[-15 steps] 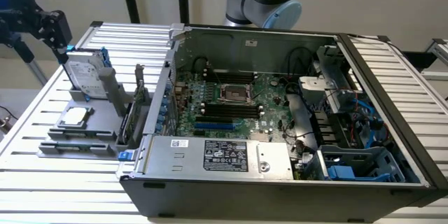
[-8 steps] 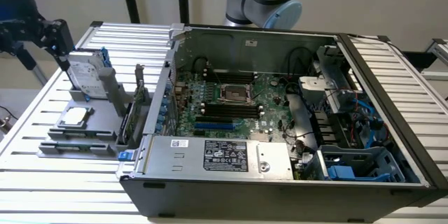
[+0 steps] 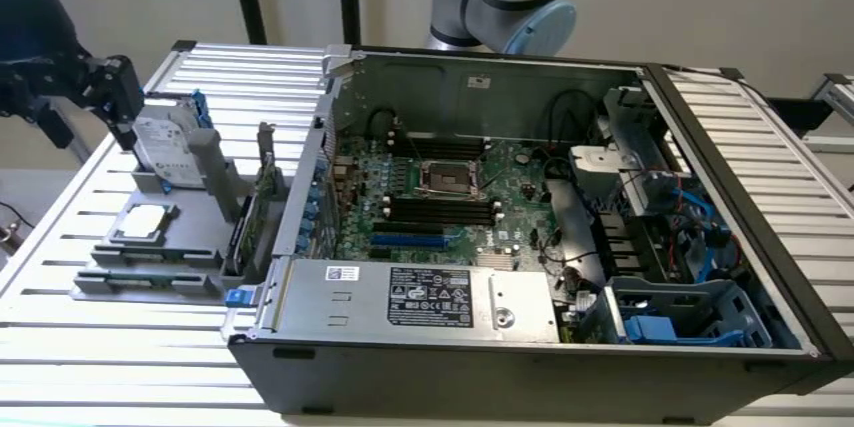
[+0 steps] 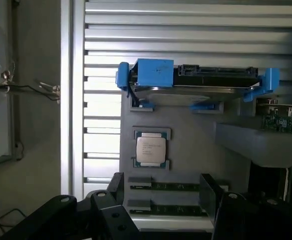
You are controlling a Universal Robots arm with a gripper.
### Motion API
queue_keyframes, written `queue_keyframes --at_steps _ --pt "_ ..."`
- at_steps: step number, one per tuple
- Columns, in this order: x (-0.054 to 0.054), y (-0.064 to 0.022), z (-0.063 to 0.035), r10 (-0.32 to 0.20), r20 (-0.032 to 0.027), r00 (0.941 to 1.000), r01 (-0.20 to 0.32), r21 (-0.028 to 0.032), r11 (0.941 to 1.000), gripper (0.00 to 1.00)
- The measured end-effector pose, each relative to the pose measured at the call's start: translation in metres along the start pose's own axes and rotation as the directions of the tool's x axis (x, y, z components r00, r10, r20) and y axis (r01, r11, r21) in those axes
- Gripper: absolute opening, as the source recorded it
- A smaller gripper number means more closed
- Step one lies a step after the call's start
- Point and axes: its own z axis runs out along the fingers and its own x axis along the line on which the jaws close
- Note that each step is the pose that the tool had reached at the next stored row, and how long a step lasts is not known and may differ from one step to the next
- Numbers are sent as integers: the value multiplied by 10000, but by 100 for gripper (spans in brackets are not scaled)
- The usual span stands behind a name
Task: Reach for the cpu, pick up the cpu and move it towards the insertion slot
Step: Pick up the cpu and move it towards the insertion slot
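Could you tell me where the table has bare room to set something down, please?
The table is bare in front of the grey holder and along the near side of the computer case. Holder and case are crowded.

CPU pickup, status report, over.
Gripper open, empty, short of the CPU. CPU flat in grey holder, untouched. Hard drive upright beside it.

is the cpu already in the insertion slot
No, the cpu lies in its grey holder outside the computer case, on the exterior view's left, apart from the insertion slot on the motherboard.
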Motion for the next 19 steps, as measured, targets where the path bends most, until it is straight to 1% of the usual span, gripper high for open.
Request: queue_keyframes --at_steps 7,19 --pt "-9 -46 127 0 0 10000 0 0 10000 71" --pt "-19 -72 344 14 1 10000 -14 0 10000 71"
